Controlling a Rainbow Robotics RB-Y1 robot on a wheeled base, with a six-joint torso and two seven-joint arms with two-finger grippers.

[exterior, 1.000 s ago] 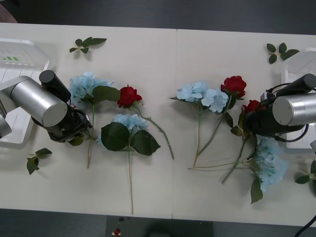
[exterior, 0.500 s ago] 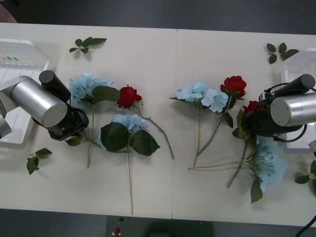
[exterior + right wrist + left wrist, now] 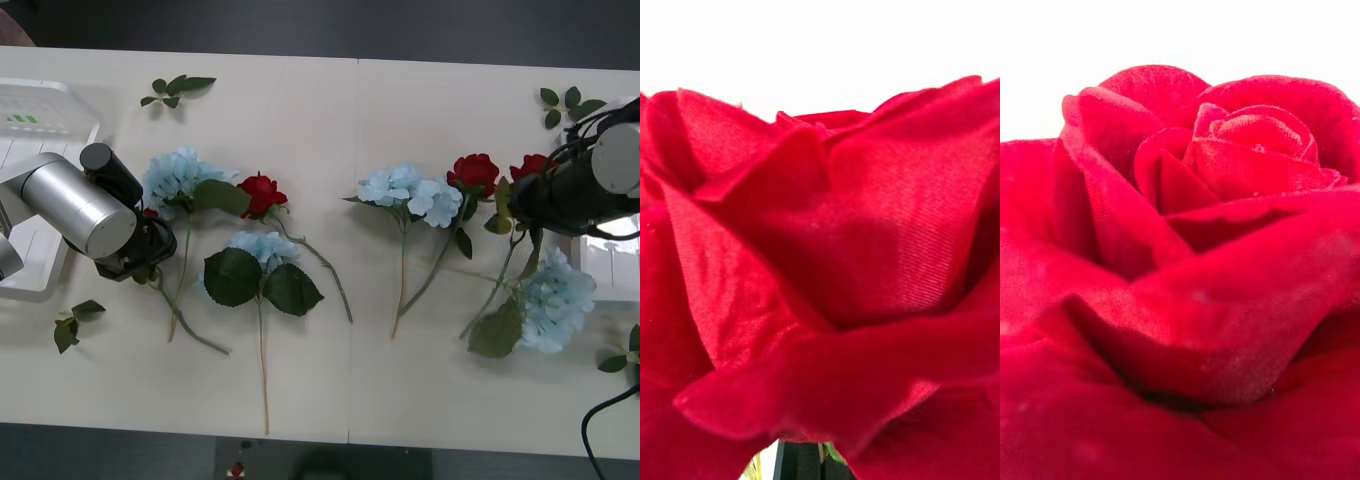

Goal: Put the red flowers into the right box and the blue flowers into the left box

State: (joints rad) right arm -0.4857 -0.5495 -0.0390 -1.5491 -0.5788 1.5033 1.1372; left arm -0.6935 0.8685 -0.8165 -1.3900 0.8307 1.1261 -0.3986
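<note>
My right gripper (image 3: 528,203) is shut on a red rose (image 3: 531,165) near the right box (image 3: 606,266). That bloom (image 3: 820,262) sits right against the wrist camera, and its stem trails back toward a blue flower (image 3: 556,300). My left gripper (image 3: 148,250) is shut on another red rose (image 3: 1187,262). A sliver of that bloom (image 3: 150,212) peeks out beside the arm, and its stem runs out to the lower right. The left box (image 3: 30,120), with green markings, lies partly under the left arm. On the table lie two more red roses (image 3: 262,193) (image 3: 476,172) and blue flowers (image 3: 180,175) (image 3: 262,248) (image 3: 410,195).
Loose green leaf sprigs lie at the far left (image 3: 178,88), far right (image 3: 568,105), near left (image 3: 75,322) and right edge (image 3: 625,355). Long stems cross the middle of the white table (image 3: 330,110). The table's front edge is close below the stems.
The right gripper rose and moved toward the right box with its rose, dragging the stem and nudging the blue flower. The left gripper's rose stem swung out to the lower right.
</note>
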